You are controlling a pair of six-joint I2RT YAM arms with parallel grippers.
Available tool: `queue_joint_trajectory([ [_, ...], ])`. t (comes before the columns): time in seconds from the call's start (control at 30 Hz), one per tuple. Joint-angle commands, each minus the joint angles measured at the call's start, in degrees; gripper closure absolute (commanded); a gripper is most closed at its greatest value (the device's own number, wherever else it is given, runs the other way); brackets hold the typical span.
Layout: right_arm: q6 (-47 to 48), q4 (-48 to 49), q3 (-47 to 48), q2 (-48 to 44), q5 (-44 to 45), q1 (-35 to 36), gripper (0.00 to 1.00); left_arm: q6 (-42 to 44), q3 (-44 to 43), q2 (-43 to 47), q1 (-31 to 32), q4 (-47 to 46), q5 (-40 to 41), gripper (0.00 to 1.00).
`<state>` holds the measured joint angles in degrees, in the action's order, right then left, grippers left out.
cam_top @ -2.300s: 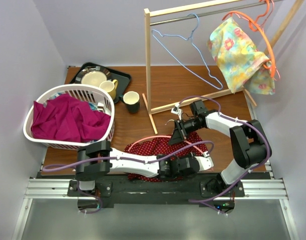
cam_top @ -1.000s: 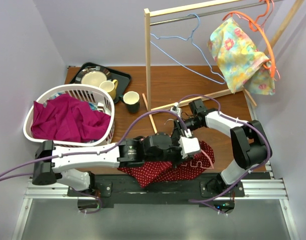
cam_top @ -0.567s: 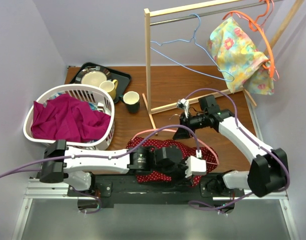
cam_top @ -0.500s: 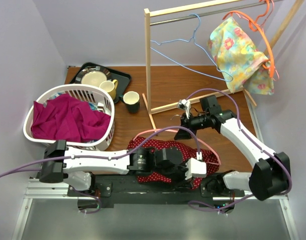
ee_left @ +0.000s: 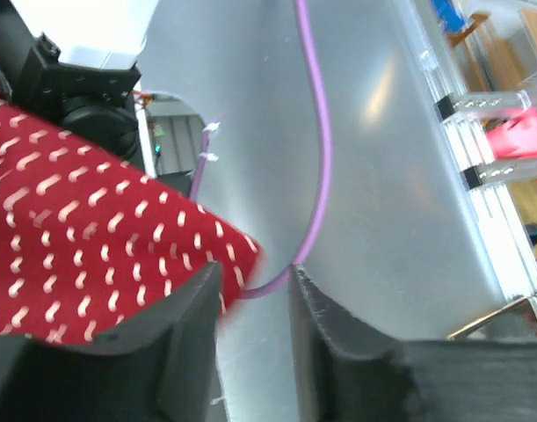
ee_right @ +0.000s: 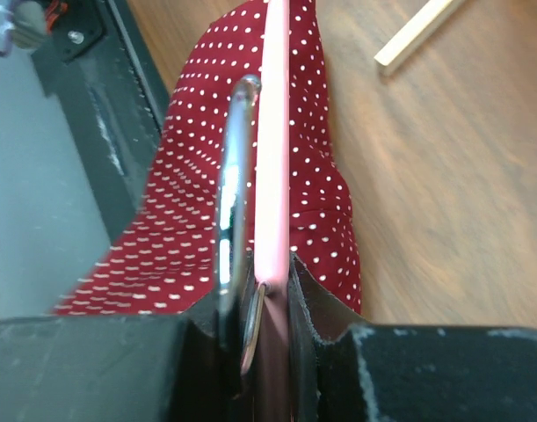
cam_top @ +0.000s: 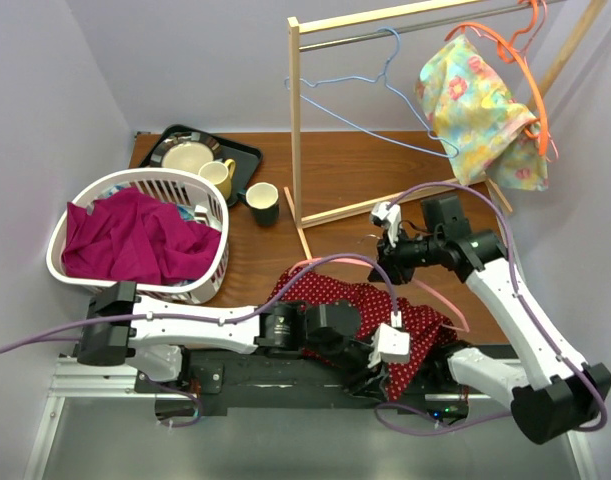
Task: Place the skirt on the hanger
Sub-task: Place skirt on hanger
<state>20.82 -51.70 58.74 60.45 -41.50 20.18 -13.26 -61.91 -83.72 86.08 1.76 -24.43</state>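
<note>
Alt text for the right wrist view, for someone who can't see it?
The right fingers clamp a pink hanger alongside its metal hook. A red white-dotted skirt spreads beneath, with the wooden table at right.

The skirt [ee_right: 198, 185] is made of red cloth printed with white dots, matt and softly creased. The pink hanger [ee_right: 274, 132] is seen as smooth plastic with a slight sheen, and its hook [ee_right: 235, 158] is of polished metal (bright streaks are reflected along it). The fingers [ee_right: 338, 321] of the right gripper [ee_right: 261, 286] are moulded in matt black plastic with a grainy face. The table [cam_top: 355, 170] is finished in brown wood with visible grain and a low sheen. At its left edge a white plastic basket [cam_top: 221, 225] is filled with matt magenta cloth [cam_top: 135, 240]. The rack [cam_top: 295, 120] is built of pale, unvarnished-looking wood.
</note>
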Motion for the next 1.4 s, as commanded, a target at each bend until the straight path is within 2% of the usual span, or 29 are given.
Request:
queue_joint_trajectory([
  [0.0, 3.35, -4.36, 5.94, -5.06, 5.01, -0.32, 1.00, 0.85, -0.84, 2.05, 0.58, 0.67, 6.47, 0.48],
  [0.13, 3.79, -8.76, 9.63, -7.88, 7.74, -0.32, 1.00, 2.97, 1.96, 10.32, 0.58, 2.37, 24.64, 0.23],
  [0.23, 1.25, -8.77, 13.76, -9.47, 12.65, -0.32, 1.00, 1.92, 6.53, 17.00, 0.31, 0.97, 36.94, 0.08],
  [0.33, -2.44, -7.89, 17.72, -10.17, 21.00, -0.50, 1.00, -0.44, 11.54, 22.01, -0.04, -0.97, 45.57, 0.03],
  [0.47, -2.45, -8.59, 21.14, -10.70, 24.79, -1.02, 1.00, -5.70, 16.64, 25.53, -3.62, -4.05, 50.70, 0.04],
  [0.53, -2.36, -9.29, 22.46, -10.79, 28.21, -1.20, 1.00, -8.96, 17.35, 25.80, -7.23, -3.43, 49.31, 0.06],
  [0.57, -2.62, -9.29, 23.69, -10.96, 29.70, -1.37, 1.00, -11.68, 18.65, 25.80, -11.68, -5.26, 46.95, 0.07],
  [0.63, -4.63, -8.16, 24.31, -11.40, 34.44, -2.42, 1.00, -12.75, 21.90, 25.28, -14.18, -12.09, 38.54, 0.09],
  [0.67, -5.60, -7.63, 24.14, -11.40, 35.25, -2.87, 1.00, -12.93, 21.83, 22.75, -14.62, -19.09, 36.23, 0.10],
  [0.7, -6.57, -7.10, 23.97, -11.32, 35.52, -3.74, 1.00, -12.67, 20.70, 20.55, -14.63, -20.81, 34.55, 0.12],
  [0.77, -9.56, -5.52, 23.18, -10.53, 35.08, -4.71, 1.00, -10.23, 13.77, 12.67, -13.15, -21.53, 30.06, 0.14],
  [0.93, -13.25, -3.49, 23.61, -7.80, 37.09, -6.12, 1.00, 2.33, -1.16, 0.07, -5.85, -21.72, 31.10, 0.14],
  [1.17, -14.84, -2.61, 22.82, -7.71, 35.61, -8.05, 1.00, 7.19, -9.89, -11.80, -3.56, -21.88, 29.27, 0.16],
  [1.27, -15.19, -2.26, 22.30, -7.62, 35.08, -8.67, 1.00, 7.02, -12.35, -14.79, -3.38, -21.89, 27.24, 0.20],
  [1.37, -15.54, -2.00, 21.77, -7.54, 33.68, -9.28, 1.00, 7.72, -16.30, -18.13, -2.85, -19.08, 29.16, 0.24],
])
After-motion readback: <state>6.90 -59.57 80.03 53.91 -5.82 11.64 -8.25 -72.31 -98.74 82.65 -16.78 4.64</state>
